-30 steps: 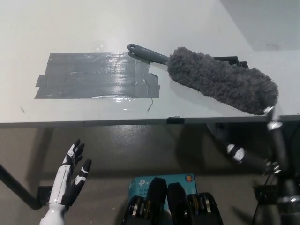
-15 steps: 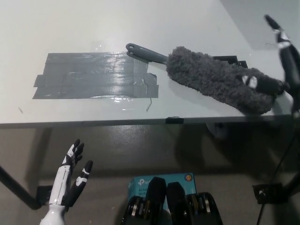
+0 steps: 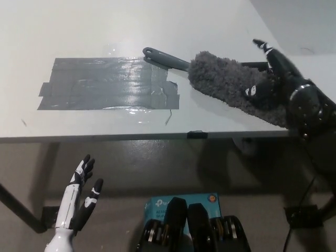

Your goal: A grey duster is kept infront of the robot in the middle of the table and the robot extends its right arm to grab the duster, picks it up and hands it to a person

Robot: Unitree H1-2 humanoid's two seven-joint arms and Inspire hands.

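A grey fluffy duster (image 3: 226, 83) lies on the white table (image 3: 131, 26) with its dark handle (image 3: 164, 58) pointing up-left over a patch of grey tape (image 3: 105, 84). My black right hand (image 3: 275, 79) hovers over the duster's right end, fingers spread and open, with one finger raised and the thumb against the fluff. It does not hold the duster. My white left hand (image 3: 79, 197) rests open below the table edge at lower left.
The table's front edge (image 3: 157, 137) runs across the middle of the view, with floor below it. A teal box (image 3: 181, 202) sits on the floor near the bottom middle. A black stand base (image 3: 302, 215) shows at lower right.
My right hand has come down and moved left over the duster's right end. The duster and left hand have stayed put.
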